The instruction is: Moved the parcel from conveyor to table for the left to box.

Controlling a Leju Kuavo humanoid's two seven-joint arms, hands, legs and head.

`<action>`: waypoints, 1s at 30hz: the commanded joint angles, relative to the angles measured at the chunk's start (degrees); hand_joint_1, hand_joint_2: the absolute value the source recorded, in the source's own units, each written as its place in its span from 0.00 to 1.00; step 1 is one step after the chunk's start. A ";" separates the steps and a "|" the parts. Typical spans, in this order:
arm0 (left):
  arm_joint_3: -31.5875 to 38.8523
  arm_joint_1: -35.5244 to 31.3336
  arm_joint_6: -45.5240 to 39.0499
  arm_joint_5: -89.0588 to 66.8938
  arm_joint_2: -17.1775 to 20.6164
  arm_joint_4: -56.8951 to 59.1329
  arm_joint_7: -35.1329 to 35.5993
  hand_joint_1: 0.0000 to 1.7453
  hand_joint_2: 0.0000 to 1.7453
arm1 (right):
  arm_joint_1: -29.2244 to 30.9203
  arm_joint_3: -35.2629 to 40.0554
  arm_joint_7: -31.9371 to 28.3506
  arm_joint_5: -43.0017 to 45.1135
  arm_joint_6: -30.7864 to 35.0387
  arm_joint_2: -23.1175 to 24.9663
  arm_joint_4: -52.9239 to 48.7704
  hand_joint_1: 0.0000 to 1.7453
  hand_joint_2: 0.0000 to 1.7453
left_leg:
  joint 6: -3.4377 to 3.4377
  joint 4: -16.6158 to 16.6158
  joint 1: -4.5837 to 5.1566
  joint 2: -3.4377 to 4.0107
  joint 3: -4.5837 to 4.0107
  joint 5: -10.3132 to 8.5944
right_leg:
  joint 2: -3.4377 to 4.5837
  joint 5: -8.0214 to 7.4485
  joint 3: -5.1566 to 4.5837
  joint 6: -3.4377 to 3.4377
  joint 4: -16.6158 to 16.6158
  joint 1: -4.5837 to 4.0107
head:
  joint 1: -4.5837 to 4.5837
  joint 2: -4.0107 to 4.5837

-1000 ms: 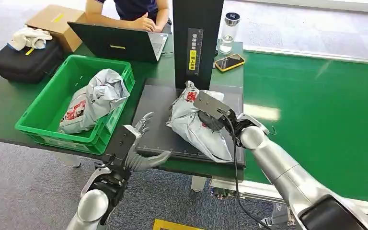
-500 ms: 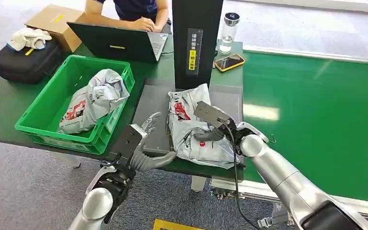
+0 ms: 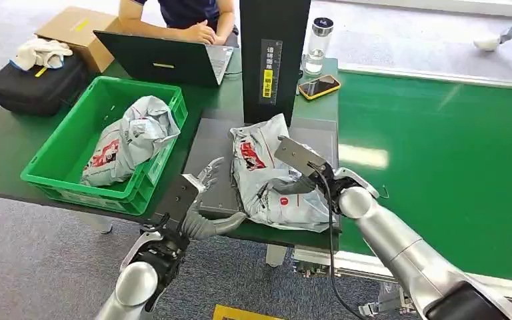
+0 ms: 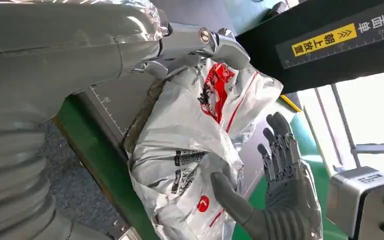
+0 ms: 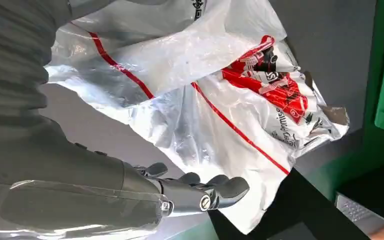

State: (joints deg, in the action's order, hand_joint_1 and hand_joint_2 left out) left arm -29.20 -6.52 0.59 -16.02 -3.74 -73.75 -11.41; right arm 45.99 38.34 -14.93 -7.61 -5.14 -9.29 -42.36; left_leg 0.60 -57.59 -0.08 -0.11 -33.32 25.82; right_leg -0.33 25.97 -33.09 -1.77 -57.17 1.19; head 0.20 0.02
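The parcel (image 3: 261,175), a crumpled grey-white plastic mailer with red print, lies flat on the dark grey pad (image 3: 213,143) on the table. My right hand (image 3: 301,183) is at the parcel's right side. In the left wrist view that right hand (image 4: 284,196) has straight, spread fingers, and only its thumb touches the parcel (image 4: 187,145). My left hand (image 3: 207,207) hovers open at the pad's front left corner, a short gap from the parcel. The right wrist view looks close over the parcel (image 5: 215,90).
A green crate (image 3: 53,170) at the left holds another parcel (image 3: 130,137). A black column (image 3: 273,53) stands behind the pad. A person sits at a laptop (image 3: 163,61). A phone (image 3: 320,85) and a bottle (image 3: 317,43) sit at the back. The green conveyor (image 3: 440,153) lies to the right.
The parcel went from propped up in my right hand to lying flat on the pad. The right hand's fingers have opened off it. My left hand barely moved.
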 commanded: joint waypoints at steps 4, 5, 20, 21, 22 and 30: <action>-1.56 -1.79 0.11 -0.17 1.53 2.92 -0.07 0.00 1.00 | -0.13 -1.53 -0.68 0.81 0.92 -1.02 -2.72 0.00 1.00 | -0.07 0.11 -0.04 0.00 0.19 0.01 | 0.01 0.01 0.20 0.14 0.11 -0.05 | 0.00 0.00; -1.53 -1.86 0.08 -0.26 1.57 3.02 -0.20 0.00 1.00 | -0.27 -2.46 -1.28 1.34 1.46 -1.20 -3.83 0.00 1.00 | -0.04 0.06 -0.02 -0.01 0.09 0.00 | 0.00 0.00 0.10 0.08 0.06 -0.03 | 0.00 0.02; 1.35 -1.75 -0.62 -1.04 0.34 4.29 -2.62 0.00 1.00 | -3.16 -21.15 -8.47 12.12 9.49 -1.28 -27.97 0.00 1.00 | -0.05 0.03 -0.01 -0.02 0.03 0.00 | -0.01 0.01 0.02 0.10 0.01 -0.02 | 0.00 0.00; 1.37 -1.81 -0.54 -1.14 0.35 4.15 -2.62 0.00 1.00 | -5.17 -22.61 -8.63 12.88 10.30 -1.59 -31.16 0.00 1.00 | -0.07 0.06 -0.02 -0.04 0.09 0.01 | -0.03 0.03 0.09 0.14 0.04 -0.03 | 0.00 0.02; 1.40 -1.78 -0.49 -1.16 0.45 4.11 -2.57 0.00 1.00 | -6.77 -23.57 -8.61 13.01 10.61 -1.97 -33.28 0.00 1.00 | -0.06 0.04 -0.03 -0.08 0.05 0.01 | -0.07 0.03 0.08 0.11 0.04 -0.04 | -0.02 0.00; 4.22 1.61 -1.27 -1.89 0.62 1.63 -2.23 0.00 1.00 | -29.23 -31.72 -12.24 14.61 14.79 1.86 -49.81 0.00 1.00 | -0.08 0.24 -0.11 -0.20 0.31 0.03 | -0.19 0.08 0.41 0.13 0.28 -0.13 | 0.00 0.02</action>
State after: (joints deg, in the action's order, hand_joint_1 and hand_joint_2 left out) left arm -27.54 -6.05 -0.31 -17.09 -3.54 -72.37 -14.05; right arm 33.90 14.65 -24.91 6.32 7.69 -11.06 -77.38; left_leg 0.61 -57.58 -0.08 -0.18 -33.34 25.85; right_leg -0.39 26.01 -33.08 -1.77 -57.16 1.18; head 0.20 0.04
